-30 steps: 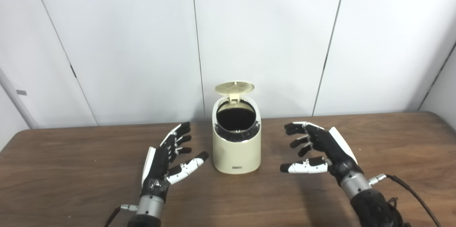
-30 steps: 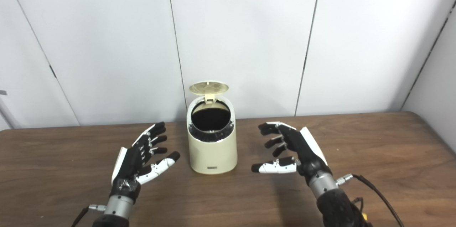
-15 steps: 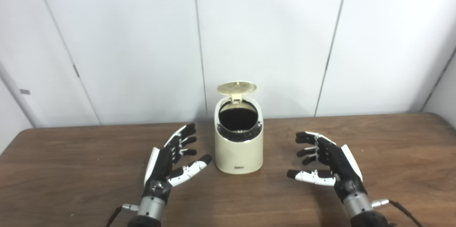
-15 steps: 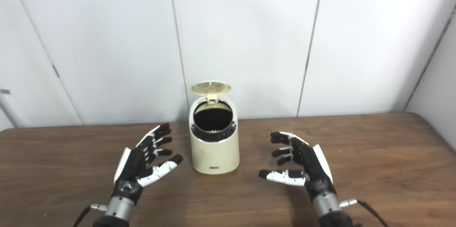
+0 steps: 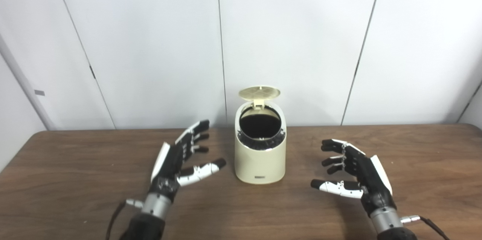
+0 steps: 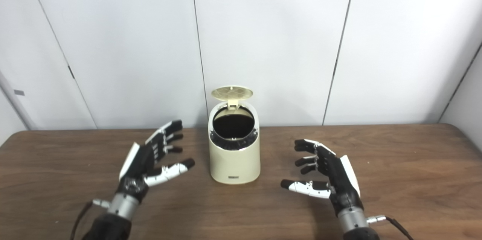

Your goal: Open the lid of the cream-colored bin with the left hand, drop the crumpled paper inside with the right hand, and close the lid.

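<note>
With its lid [image 5: 260, 92] tipped up and back on the rear hinge, your cream-colored bin [image 5: 260, 153] stands upright near the middle of the brown tabletop [image 5: 75, 179], toward the back edge by the white wall panels [image 5: 150, 44], and its round mouth shows only a dark interior in which you cannot make out any contents. You have bare wood on both sides: your left robot hand [image 5: 180, 157] hovers just left of the bin and your right robot hand [image 5: 354, 174] a little farther off on the right, both empty with fingers spread apart, neither touching the bin.
</note>
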